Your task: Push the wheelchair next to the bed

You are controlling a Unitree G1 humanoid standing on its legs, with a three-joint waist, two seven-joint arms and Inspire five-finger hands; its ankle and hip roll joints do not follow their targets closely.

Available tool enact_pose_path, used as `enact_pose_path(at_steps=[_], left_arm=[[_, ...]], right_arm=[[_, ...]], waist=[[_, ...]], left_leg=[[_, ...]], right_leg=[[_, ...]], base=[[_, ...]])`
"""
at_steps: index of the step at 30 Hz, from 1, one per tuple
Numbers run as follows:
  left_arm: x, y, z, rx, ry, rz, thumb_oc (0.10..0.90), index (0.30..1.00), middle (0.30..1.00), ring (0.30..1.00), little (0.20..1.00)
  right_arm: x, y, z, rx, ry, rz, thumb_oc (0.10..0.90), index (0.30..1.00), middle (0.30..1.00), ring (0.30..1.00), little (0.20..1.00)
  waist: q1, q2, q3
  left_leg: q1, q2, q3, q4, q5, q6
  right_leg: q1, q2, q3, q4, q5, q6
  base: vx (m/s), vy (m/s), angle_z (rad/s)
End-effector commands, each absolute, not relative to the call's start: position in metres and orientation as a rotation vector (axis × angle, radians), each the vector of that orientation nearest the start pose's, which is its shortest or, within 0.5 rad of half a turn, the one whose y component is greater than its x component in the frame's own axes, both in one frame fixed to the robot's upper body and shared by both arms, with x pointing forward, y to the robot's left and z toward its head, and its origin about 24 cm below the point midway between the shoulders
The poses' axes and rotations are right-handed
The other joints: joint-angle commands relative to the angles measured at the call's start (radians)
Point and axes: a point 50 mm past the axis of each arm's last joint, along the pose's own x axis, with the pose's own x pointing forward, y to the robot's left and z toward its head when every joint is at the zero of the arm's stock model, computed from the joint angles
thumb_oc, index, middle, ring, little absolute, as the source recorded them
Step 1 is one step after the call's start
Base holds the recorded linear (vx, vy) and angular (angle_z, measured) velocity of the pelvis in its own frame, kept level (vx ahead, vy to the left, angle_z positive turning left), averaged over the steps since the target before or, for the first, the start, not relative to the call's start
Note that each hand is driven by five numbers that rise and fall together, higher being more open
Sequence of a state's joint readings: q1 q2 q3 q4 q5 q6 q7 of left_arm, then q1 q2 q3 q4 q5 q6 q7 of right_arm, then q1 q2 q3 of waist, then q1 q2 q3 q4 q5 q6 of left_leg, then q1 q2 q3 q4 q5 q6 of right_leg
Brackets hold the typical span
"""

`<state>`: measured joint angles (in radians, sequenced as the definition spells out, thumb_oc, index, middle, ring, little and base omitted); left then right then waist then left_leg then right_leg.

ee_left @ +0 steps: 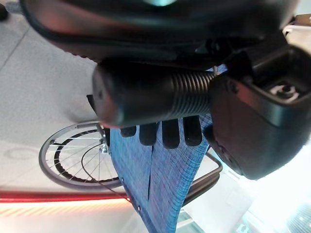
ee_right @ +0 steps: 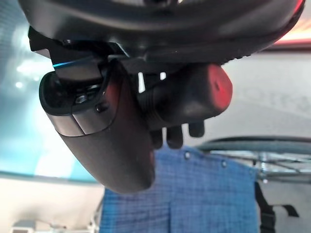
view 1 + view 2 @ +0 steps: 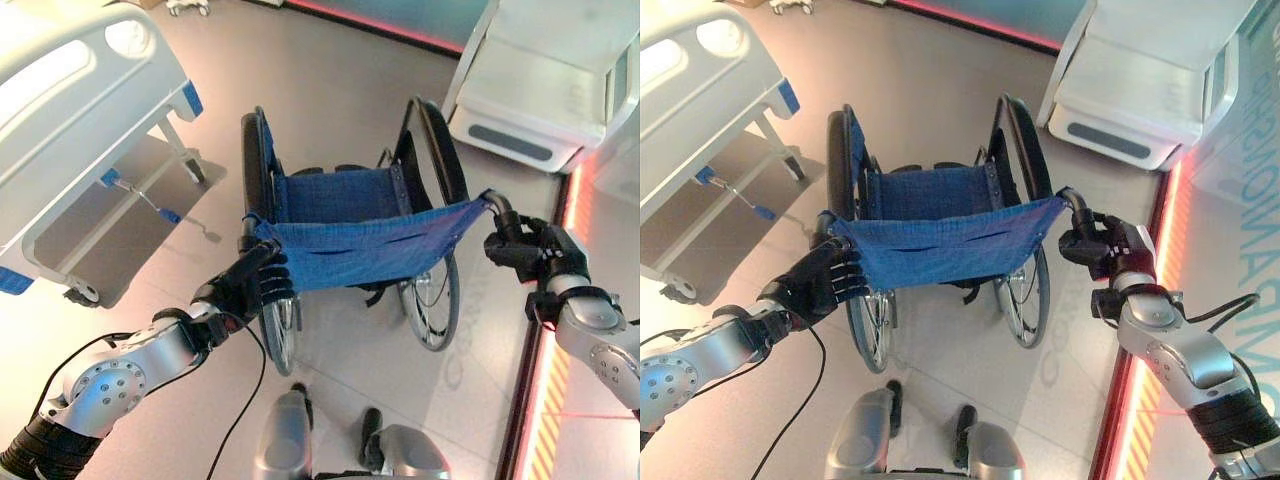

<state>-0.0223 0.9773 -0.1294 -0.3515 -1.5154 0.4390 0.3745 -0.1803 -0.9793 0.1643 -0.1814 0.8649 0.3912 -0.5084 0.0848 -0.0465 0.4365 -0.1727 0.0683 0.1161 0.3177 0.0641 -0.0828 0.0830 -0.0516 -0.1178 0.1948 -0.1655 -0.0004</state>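
A wheelchair [image 3: 350,240] with a blue fabric back and seat and black wheels stands on the floor in front of me, seen from behind. My left hand [image 3: 255,285] is curled round its left push handle [image 1: 146,92]. My right hand [image 3: 525,250] is curled round the right push handle [image 2: 189,94]. The bed [image 3: 70,130], white with blue corner caps, stands at the far left, a gap of floor between it and the wheelchair's left wheel [image 3: 255,165].
A white cabinet-like unit [image 3: 545,85] stands at the far right, just beyond the wheelchair's right wheel. A red glowing strip [image 3: 545,400] runs along the floor on the right. Open floor lies ahead between bed and unit.
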Motion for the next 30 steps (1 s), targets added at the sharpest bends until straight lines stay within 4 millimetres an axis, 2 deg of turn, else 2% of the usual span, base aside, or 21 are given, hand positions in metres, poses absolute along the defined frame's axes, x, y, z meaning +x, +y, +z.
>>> enact_pose_path(at_steps=[1, 2, 3, 5, 6, 7, 8, 9, 13, 15, 16, 17, 19, 20, 21, 22, 24, 25, 28, 30], left_arm=[[0.249, 0.235, 0.168, -0.493, 0.137, -0.106, 0.4, 0.3, 0.3, 0.3, 0.3], [0.249, 0.238, 0.166, -0.501, 0.132, -0.092, 0.4, 0.3, 0.3, 0.3, 0.3], [0.249, 0.239, 0.166, -0.503, 0.131, -0.088, 0.4, 0.3, 0.3, 0.3, 0.3], [0.25, 0.24, 0.167, -0.511, 0.129, -0.08, 0.4, 0.3, 0.3, 0.3, 0.3], [0.25, 0.241, 0.167, -0.514, 0.129, -0.079, 0.4, 0.3, 0.3, 0.3, 0.3], [0.251, 0.241, 0.166, -0.516, 0.132, -0.079, 0.4, 0.3, 0.3, 0.3, 0.3], [0.251, 0.24, 0.165, -0.516, 0.137, -0.081, 0.4, 0.3, 0.3, 0.3, 0.3], [0.253, 0.237, 0.162, -0.511, 0.159, -0.085, 0.4, 0.3, 0.3, 0.3, 0.3], [0.253, 0.235, 0.16, -0.512, 0.182, -0.102, 0.4, 0.3, 0.3, 0.3, 0.3], [0.255, 0.236, 0.166, -0.514, 0.184, -0.117, 0.4, 0.3, 0.3, 0.3, 0.3], [0.256, 0.236, 0.167, -0.517, 0.184, -0.12, 0.4, 0.3, 0.3, 0.3, 0.3], [0.262, 0.237, 0.168, -0.531, 0.186, -0.132, 0.4, 0.3, 0.3, 0.3, 0.3], [0.267, 0.237, 0.169, -0.535, 0.188, -0.143, 0.4, 0.3, 0.3, 0.3, 0.3], [0.268, 0.236, 0.17, -0.54, 0.194, -0.154, 0.4, 0.3, 0.3, 0.3, 0.3], [0.271, 0.237, 0.17, -0.543, 0.2, -0.169, 0.4, 0.3, 0.3, 0.3, 0.3], [0.271, 0.237, 0.17, -0.542, 0.199, -0.171, 0.4, 0.3, 0.3, 0.3, 0.3], [0.275, 0.236, 0.17, -0.544, 0.181, -0.189, 0.4, 0.3, 0.3, 0.3, 0.3], [0.275, 0.235, 0.17, -0.545, 0.18, -0.191, 0.4, 0.3, 0.3, 0.3, 0.3], [0.274, 0.231, 0.17, -0.542, 0.173, -0.186, 0.4, 0.3, 0.3, 0.3, 0.3], [0.272, 0.229, 0.17, -0.541, 0.172, -0.179, 0.4, 0.3, 0.3, 0.3, 0.3]], right_arm=[[0.267, -0.225, 0.151, -0.237, 0.061, 0.058, 0.4, 0.3, 0.3, 0.3, 0.3], [0.268, -0.222, 0.152, -0.237, 0.052, 0.085, 0.4, 0.3, 0.3, 0.3, 0.3], [0.268, -0.22, 0.153, -0.237, 0.051, 0.092, 0.4, 0.3, 0.3, 0.3, 0.3], [0.269, -0.214, 0.156, -0.235, 0.04, 0.11, 0.4, 0.3, 0.3, 0.3, 0.3], [0.269, -0.213, 0.157, -0.235, 0.038, 0.113, 0.4, 0.3, 0.3, 0.3, 0.3], [0.269, -0.212, 0.156, -0.231, 0.039, 0.121, 0.4, 0.3, 0.3, 0.3, 0.3], [0.27, -0.21, 0.156, -0.226, 0.041, 0.123, 0.4, 0.3, 0.3, 0.3, 0.3], [0.27, -0.207, 0.154, -0.215, 0.046, 0.129, 0.4, 0.3, 0.3, 0.3, 0.3], [0.271, -0.202, 0.154, -0.203, 0.027, 0.131, 0.4, 0.3, 0.3, 0.3, 0.3], [0.275, -0.193, 0.16, -0.198, -0.01, 0.143, 0.4, 0.3, 0.3, 0.3, 0.3], [0.277, -0.191, 0.162, -0.196, -0.017, 0.147, 0.4, 0.3, 0.3, 0.3, 0.3], [0.286, -0.181, 0.167, -0.196, -0.04, 0.162, 0.4, 0.3, 0.3, 0.3, 0.3], [0.293, -0.176, 0.171, -0.197, -0.054, 0.17, 0.4, 0.3, 0.3, 0.3, 0.3], [0.296, -0.175, 0.174, -0.198, -0.061, 0.169, 0.4, 0.3, 0.3, 0.3, 0.3], [0.301, -0.172, 0.179, -0.198, -0.071, 0.16, 0.4, 0.3, 0.3, 0.3, 0.3], [0.302, -0.172, 0.18, -0.197, -0.073, 0.159, 0.4, 0.3, 0.3, 0.3, 0.3], [0.306, -0.176, 0.185, -0.198, -0.089, 0.14, 0.4, 0.3, 0.3, 0.3, 0.3], [0.306, -0.176, 0.185, -0.199, -0.089, 0.138, 0.4, 0.3, 0.3, 0.3, 0.3], [0.301, -0.178, 0.187, -0.2, -0.077, 0.14, 0.4, 0.3, 0.3, 0.3, 0.3], [0.297, -0.18, 0.188, -0.197, -0.07, 0.142, 0.4, 0.3, 0.3, 0.3, 0.3]], waist=[[0.024, 0.056, -0.083], [0.039, 0.06, -0.085], [0.042, 0.059, -0.089], [0.053, 0.044, -0.108], [0.054, 0.041, -0.112], [0.055, 0.033, -0.121], [0.059, 0.03, -0.129], [0.065, 0.021, -0.156], [0.075, 0.013, -0.192], [0.081, 0.018, -0.21], [0.081, 0.02, -0.214], [0.083, 0.032, -0.215], [0.082, 0.037, -0.212], [0.086, 0.038, -0.213], [0.087, 0.035, -0.206], [0.086, 0.035, -0.204], [0.058, 0.037, -0.169], [0.053, 0.036, -0.163], [-0.014, -0.002, -0.131], [-0.03, -0.012, -0.127]], left_leg=[[-0.047, 0.026, -0.03, -0.176, 0.247, -0.039], [-0.051, 0.019, -0.06, -0.203, 0.263, -0.042], [-0.047, 0.014, -0.067, -0.196, 0.247, -0.037], [-0.032, -0.015, -0.065, -0.172, 0.137, -0.002], [-0.031, -0.02, -0.062, -0.168, 0.12, 0.003], [-0.027, -0.036, -0.05, -0.15, 0.067, 0.025], [-0.026, -0.045, -0.049, -0.144, 0.052, 0.03], [-0.02, -0.072, -0.049, -0.119, 0.019, 0.049], [0.013, -0.126, -0.066, -0.13, -0.003, 0.092], [0.043, -0.154, -0.082, -0.151, -0.016, 0.122], [0.048, -0.16, -0.081, -0.15, -0.022, 0.13], [0.063, -0.165, -0.08, -0.141, -0.044, 0.144], [0.065, -0.171, -0.082, -0.129, -0.055, 0.149], [0.06, -0.178, -0.088, -0.12, -0.058, 0.149], [0.055, -0.19, -0.105, -0.09, -0.077, 0.145], [0.056, -0.192, -0.109, -0.084, -0.082, 0.144], [0.092, -0.201, -0.139, -0.049, -0.126, 0.136], [0.098, -0.204, -0.141, -0.043, -0.134, 0.136], [0.16, -0.238, -0.157, 0.025, -0.253, 0.148], [0.201, -0.236, -0.168, 0.04, -0.301, 0.15]], right_leg=[[0.11, 0.108, -0.071, -0.026, 0.036, 0.014], [0.144, 0.11, -0.055, -0.032, 0.017, 0.015], [0.151, 0.105, -0.051, -0.032, 0.01, 0.017], [0.168, 0.077, -0.043, -0.015, -0.02, 0.037], [0.169, 0.073, -0.042, -0.013, -0.023, 0.04], [0.176, 0.057, -0.042, 0.004, -0.037, 0.051], [0.18, 0.052, -0.042, 0.012, -0.044, 0.056], [0.182, 0.035, -0.05, 0.061, -0.058, 0.071], [0.135, 0.011, -0.065, 0.26, 0.026, 0.113], [0.066, -0.001, -0.067, 0.431, 0.116, 0.147], [0.044, -0.009, -0.07, 0.47, 0.133, 0.152], [-0.011, -0.042, -0.089, 0.522, 0.147, 0.14], [-0.032, -0.046, -0.099, 0.495, 0.13, 0.129], [-0.035, -0.041, -0.107, 0.444, 0.11, 0.121], [-0.053, -0.052, -0.119, 0.313, 0.092, 0.106], [-0.056, -0.055, -0.121, 0.291, 0.09, 0.104], [-0.12, -0.055, -0.083, 0.128, 0.11, 0.097], [-0.126, -0.055, -0.076, 0.108, 0.118, 0.099], [-0.268, -0.116, 0.017, -0.075, 0.324, 0.167], [-0.298, -0.136, 0.027, -0.137, 0.37, 0.182]], base=[[0.49, 0.194, -0.4], [0.53, 0.215, -0.47], [0.52, 0.235, -0.48], [0.4, 0.211, -0.65], [0.34, 0.202, -0.72], [0.26, 0.157, -0.52], [0.52, 0.297, -0.56], [0.54, 0.307, -0.31], [0.42, 0.262, -0.05], [0.29, 0.206, -0.02], [0.27, 0.201, 0.1], [0.29, 0.171, 0.14], [0.25, 0.092, 0.12], [0.3, -0.016, 0.02], [0.3, -0.032, -0.08], [0.31, -0.076, -0.42], [0.28, -0.094, -0.62], [0.33, -0.111, -0.15], [0.5, -0.193, 0.37], [0.49, -0.203, 0.92]])
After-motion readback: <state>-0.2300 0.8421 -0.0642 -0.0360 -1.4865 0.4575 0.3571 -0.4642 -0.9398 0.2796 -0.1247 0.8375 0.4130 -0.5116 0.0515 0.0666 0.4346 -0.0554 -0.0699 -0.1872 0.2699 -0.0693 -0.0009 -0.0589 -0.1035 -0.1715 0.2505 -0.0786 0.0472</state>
